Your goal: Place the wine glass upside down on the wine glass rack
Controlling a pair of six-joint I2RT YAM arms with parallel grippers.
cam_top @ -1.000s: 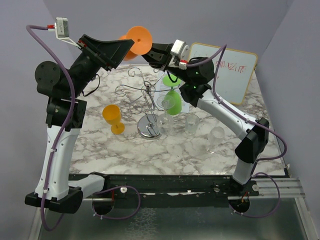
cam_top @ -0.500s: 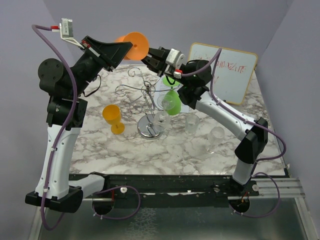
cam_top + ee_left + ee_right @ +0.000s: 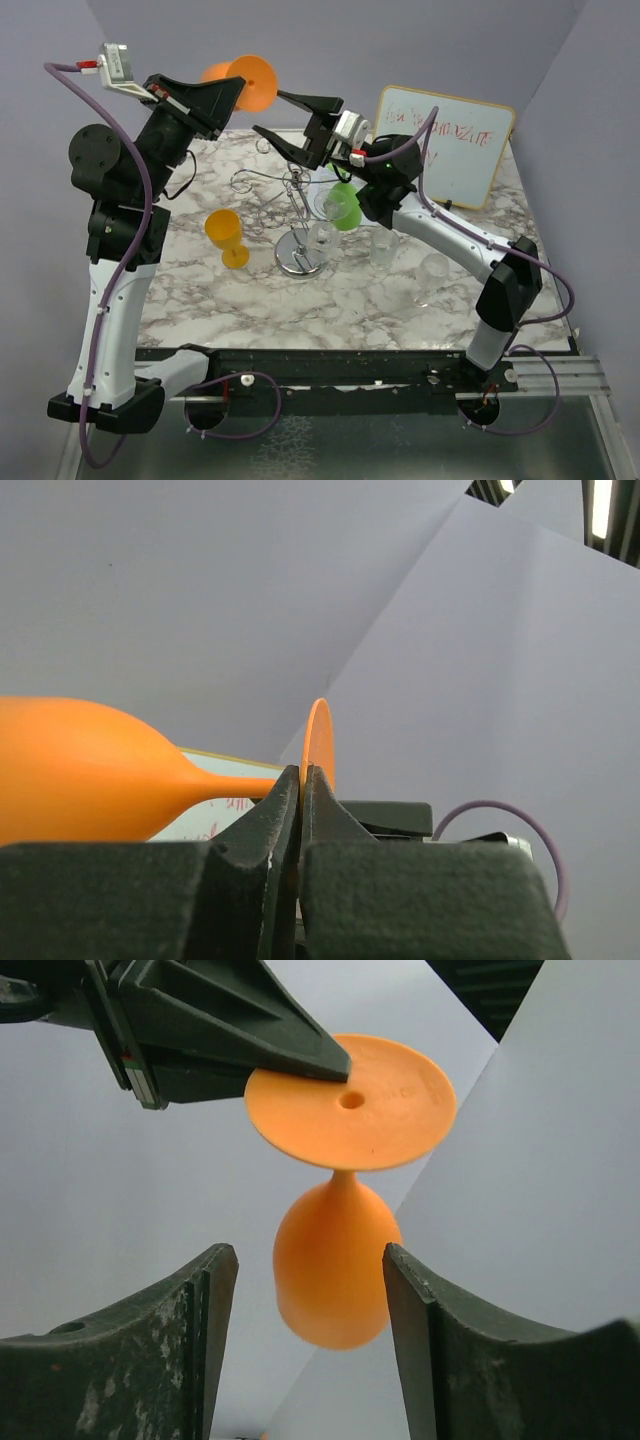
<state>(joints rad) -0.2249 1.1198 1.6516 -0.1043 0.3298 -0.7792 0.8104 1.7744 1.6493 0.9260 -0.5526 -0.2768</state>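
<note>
High above the table's back left, my left gripper [image 3: 238, 88] is shut on the rim of the foot disc of an orange wine glass [image 3: 250, 80]. The glass lies sideways, its bowl [image 3: 80, 780] pointing away from the right arm. In the left wrist view the thin foot [image 3: 318, 742] stands pinched between the closed fingertips [image 3: 290, 785]. My right gripper [image 3: 292, 120] is open just right of the foot and touches nothing. From the right wrist the glass [image 3: 335, 1270] shows beyond the spread fingers [image 3: 215, 1290]. The chrome wine glass rack [image 3: 298, 258] stands at mid-table below.
A green glass [image 3: 346, 206] hangs upside down on the rack's right side. A second orange glass [image 3: 227, 236] stands left of the rack. Several clear glasses [image 3: 385, 250] stand right of the base. A whiteboard [image 3: 455, 140] leans at the back right.
My left gripper has shut on the glass's foot and carried it a little to the left. My right gripper has let go, opened wide and drawn back from the glass.
</note>
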